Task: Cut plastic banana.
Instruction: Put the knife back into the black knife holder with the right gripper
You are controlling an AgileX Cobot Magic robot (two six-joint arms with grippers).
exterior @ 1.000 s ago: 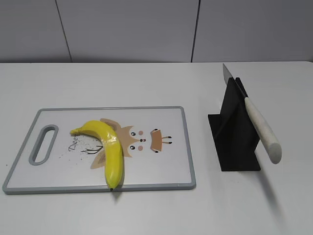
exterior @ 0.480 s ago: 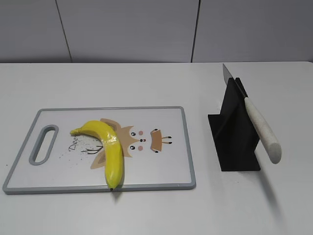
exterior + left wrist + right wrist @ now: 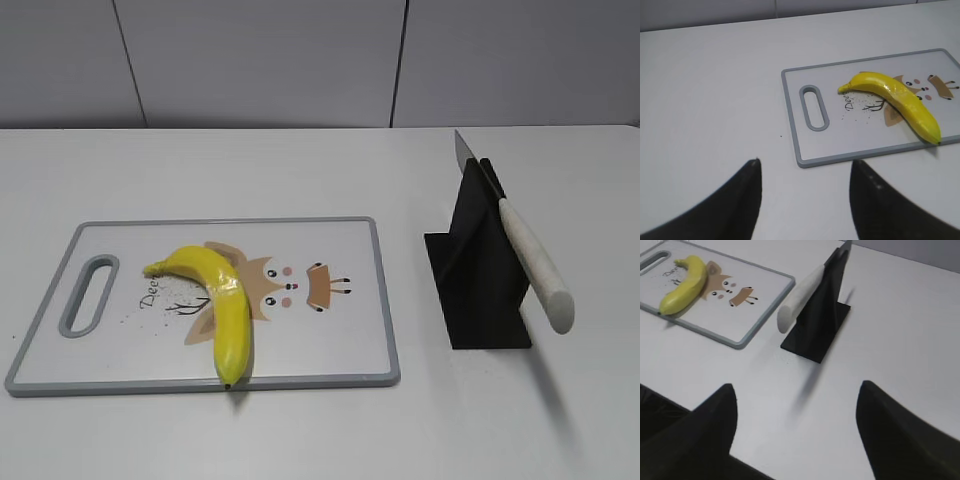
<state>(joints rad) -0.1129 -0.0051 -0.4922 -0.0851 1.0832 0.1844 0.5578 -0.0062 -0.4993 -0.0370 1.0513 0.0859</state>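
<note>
- The left gripper [image 3: 805, 200] has its two dark fingers [image 3: 747, 192] spread wide apart, holding nothing, with bare white table [image 3: 710, 90] between them.
- It hangs above the table near and left of the cutting board [image 3: 865, 145], well apart from it.
- The right gripper [image 3: 795, 435] also has its fingers [image 3: 710, 425] wide apart and empty, over bare table on the near side of the knife stand [image 3: 822, 322].
- Neither gripper shows in the exterior view.
- The plastic banana [image 3: 218, 300] lies on the cutting board [image 3: 330, 350], left of its middle, over a cartoon deer print [image 3: 290, 285].
- Its curve runs from a stem end pointing left, towards the board's handle slot [image 3: 88, 293], round to a dark tip [image 3: 229, 384] at the near edge of the board.
- The banana is whole and nothing touches it.
- Right of the board, well apart from it, stands the black knife stand [image 3: 480, 270].
- A knife [image 3: 520, 245] rests tilted in the stand: its white handle [image 3: 538, 265] slopes down towards the near right, and the blade tip sticks up past the far top of the stand.
</note>
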